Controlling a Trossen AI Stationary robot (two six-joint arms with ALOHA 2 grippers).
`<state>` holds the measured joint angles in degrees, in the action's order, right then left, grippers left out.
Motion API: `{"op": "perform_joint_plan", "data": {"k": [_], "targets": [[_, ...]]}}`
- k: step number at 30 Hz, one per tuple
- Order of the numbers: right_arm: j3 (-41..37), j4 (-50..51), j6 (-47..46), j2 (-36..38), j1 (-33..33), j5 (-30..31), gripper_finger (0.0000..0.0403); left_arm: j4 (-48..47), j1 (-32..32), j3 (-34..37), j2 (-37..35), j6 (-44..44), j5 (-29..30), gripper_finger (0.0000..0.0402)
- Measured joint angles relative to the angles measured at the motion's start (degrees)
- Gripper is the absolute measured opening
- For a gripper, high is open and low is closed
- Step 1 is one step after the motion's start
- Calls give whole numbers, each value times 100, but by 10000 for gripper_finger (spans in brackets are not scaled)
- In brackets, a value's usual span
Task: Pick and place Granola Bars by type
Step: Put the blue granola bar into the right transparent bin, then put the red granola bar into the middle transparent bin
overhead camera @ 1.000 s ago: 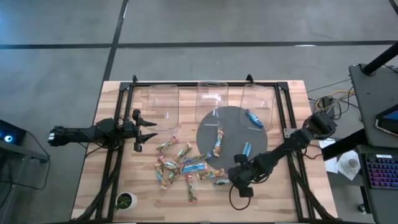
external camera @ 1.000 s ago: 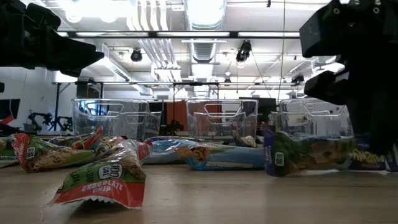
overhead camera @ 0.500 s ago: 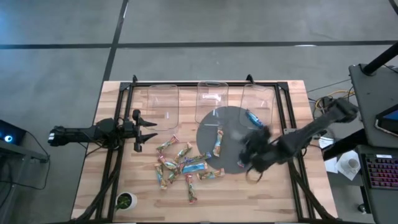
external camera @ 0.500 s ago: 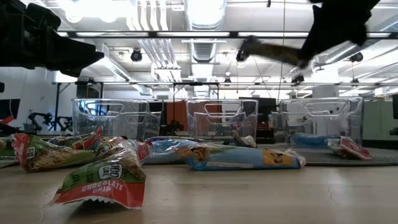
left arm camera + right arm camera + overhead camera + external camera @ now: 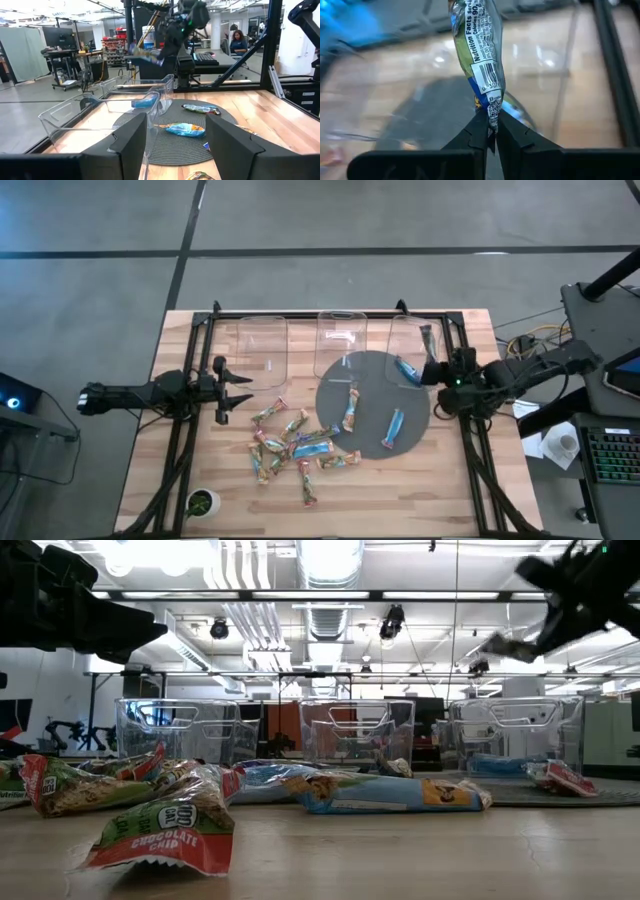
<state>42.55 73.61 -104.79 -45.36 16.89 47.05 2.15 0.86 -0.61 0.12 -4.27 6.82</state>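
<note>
- The bench (image 5: 470, 500) is pale wood planking inside a black frame, with a round dark grey mat (image 5: 372, 395) right of centre.
- Three clear plastic bins (image 5: 338, 340) stand along the far edge; the right one holds a blue bar (image 5: 407, 370).
- Loose granola bars (image 5: 295, 448) lie in a heap near the bench's middle, with two more on the mat.
- The right gripper (image 5: 491, 131) hangs above the right bin, jaws closed tight on the end of a green-and-silver wrapped bar (image 5: 479, 47).
- The left gripper (image 5: 240, 391) waits over the bench's left side, jaws partly open and empty.
- The room beyond is a workshop with ceiling lights, desks and a seated person (image 5: 238, 41).
- The floor is grey concrete.
</note>
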Motion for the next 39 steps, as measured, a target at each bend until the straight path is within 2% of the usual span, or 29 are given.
{"op": "perform_joint_plan", "data": {"k": [4, 8, 13, 16, 18, 20, 23, 26, 29, 31, 36, 39], "targets": [[-582, -816, 1026, 276, -583, -882, 22, -2, -1, -1, 0, 1, 1, 186], [-991, -1521, 1523, 364, -1017, -981, 52, -3, -2, 0, 0, -1, 3, 186], [-1129, -1797, 1876, 367, -1328, -1203, 118, -4, -2, -1, 2, -1, 5, 186], [-1056, -2108, 2977, 365, -1262, -1383, 152, -4, -2, -1, 1, 1, 10, 186], [-926, -2606, 4343, 368, -1118, -1671, 170, -4, -2, -1, 1, -1, 12, 186], [-805, -3113, 5867, 366, -935, -2308, 181, -4, 0, -1, 1, 0, 12, 186], [-701, -3559, 7404, 297, -715, -3246, 187, -5, -2, -1, 2, 1, 12, 186], [-675, -3556, 7831, 147, -553, -3985, 185, -7, -1, -1, 2, 0, 12, 186], [-717, -3396, 8284, -101, -381, -4389, 186, -7, -1, -1, 2, 0, 12, 186], [-757, -3323, 8977, -346, -258, -4502, 188, -8, -1, -1, 1, 0, 12, 186], [-767, -3544, 9363, -1177, -89, -4556, 195, -8, -1, -1, 2, 0, 12, 186], [-677, -3532, 9906, -1751, -69, -4558, 206, -9, -2, -1, 4, 1, 12, 186]]}}
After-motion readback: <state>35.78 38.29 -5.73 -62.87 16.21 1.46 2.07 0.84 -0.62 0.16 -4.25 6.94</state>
